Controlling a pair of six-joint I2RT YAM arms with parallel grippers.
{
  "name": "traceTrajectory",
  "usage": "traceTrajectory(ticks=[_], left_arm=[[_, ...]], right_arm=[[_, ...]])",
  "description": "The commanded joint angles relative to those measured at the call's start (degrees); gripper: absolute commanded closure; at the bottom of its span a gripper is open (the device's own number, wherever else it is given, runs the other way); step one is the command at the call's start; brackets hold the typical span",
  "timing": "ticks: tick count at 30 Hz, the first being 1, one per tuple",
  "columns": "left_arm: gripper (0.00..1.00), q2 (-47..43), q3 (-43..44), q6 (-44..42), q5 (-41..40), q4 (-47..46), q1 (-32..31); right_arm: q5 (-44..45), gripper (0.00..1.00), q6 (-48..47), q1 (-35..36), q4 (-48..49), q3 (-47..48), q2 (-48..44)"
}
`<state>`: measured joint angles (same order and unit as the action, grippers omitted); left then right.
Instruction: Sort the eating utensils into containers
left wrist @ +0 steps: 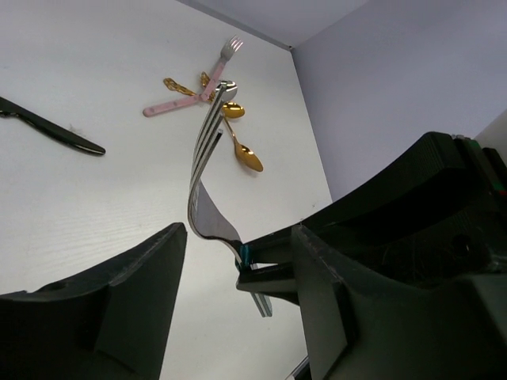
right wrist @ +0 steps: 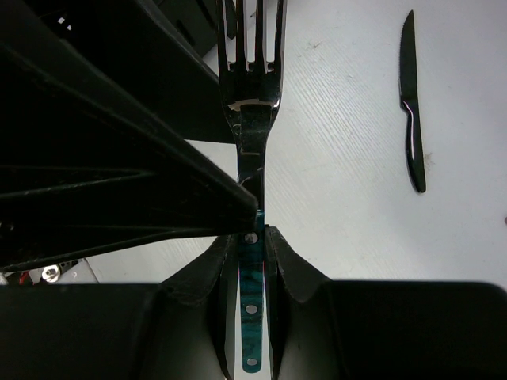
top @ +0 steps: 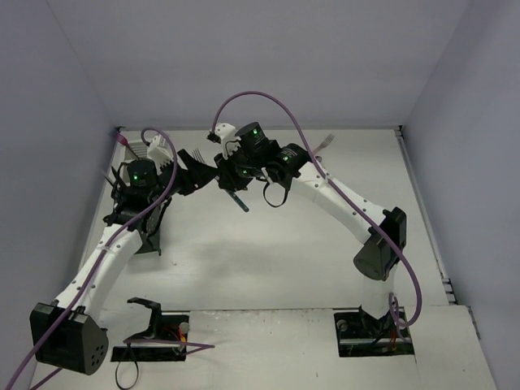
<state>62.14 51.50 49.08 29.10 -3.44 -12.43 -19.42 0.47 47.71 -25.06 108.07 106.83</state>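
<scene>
Right gripper [right wrist: 252, 237] with teal-handled fork [right wrist: 252, 119] over white tabletop [right wrist: 341, 198], lavender walls [top: 244, 57] beyond.

White table [top: 268, 260], pale lavender walls [top: 268, 57].

Teal-handled fork [right wrist: 253, 134] aloft; black knife [right wrist: 412, 111], pink fork [left wrist: 190, 93], gold spoons [left wrist: 250, 160] flat.

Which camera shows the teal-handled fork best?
Right wrist: the fork shows large, tines to teal handle, clamped in the right pincer. Left wrist shows it side-on, handle mostly hidden. Top view shows just its tines and handle end.
</scene>
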Motion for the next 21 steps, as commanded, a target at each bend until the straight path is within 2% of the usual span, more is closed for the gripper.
traceTrajectory(ticks=[1, 3, 9, 10, 12, 13, 15, 16, 17, 19, 21], left_arm=[[0.51, -0.18, -0.2, 3.6, -0.69, -7.28, 0.45], [0.58, -0.28, -0.32, 3.48, -0.63, -7.28, 0.44], [0.92, -0.7, -0.35, 2.43, -0.62, -7.28, 0.56], [0.95, -0.7, -0.27, 2.17, -0.63, -7.28, 0.64], [0.98, -0.79, 0.0, 1.64, -0.45, -7.28, 0.9], [0.99, -0.93, 0.41, 1.23, -0.32, -7.01, 1.25], [1.0, -1.01, 1.55, 0.15, -0.19, -5.57, 2.21], [1.0, -0.93, 2.69, -0.46, -0.02, -4.21, 2.82], [1.0, -0.76, 3.25, -1.22, 0.08, -3.6, 3.59], [1.0, 0.28, 6.96, -5.69, 1.04, 1.15, 6.75], [1.0, 1.81, 14.11, -13.31, 1.3, 5.24, 10.12]], right_arm=[[-0.99, 1.0, 0.67, 0.51, 3.7, 1.53, -2.46], [-0.69, 1.0, 0.67, 0.45, 3.7, 1.58, -2.64], [-1.65, 1.0, 0.16, 0.54, 3.79, 2.49, -2.33], [-2.09, 1.0, -0.02, 0.45, 3.71, 2.66, -2.24], [-2.46, 0.92, 0.06, 0.54, 3.79, 2.67, -2.32], [-2.6, 0.78, -0.01, 0.47, 3.65, 2.6, -2.66], [-2.89, 0.37, -2.89, 0.45, 3.7, 2.2, -3.71], [-3.2, 0.24, -3.69, 0.36, 3.7, 1.72, -4.24], [-3.3, 0.15, -4.27, 0.32, 3.7, 1.53, -4.76], [-2.57, 0.03, -4.72, -0.28, 3.7, 0.91, -6.21], [-2.23, 0.0, -4.74, -2.21, 3.7, 0.25, -7.86]])
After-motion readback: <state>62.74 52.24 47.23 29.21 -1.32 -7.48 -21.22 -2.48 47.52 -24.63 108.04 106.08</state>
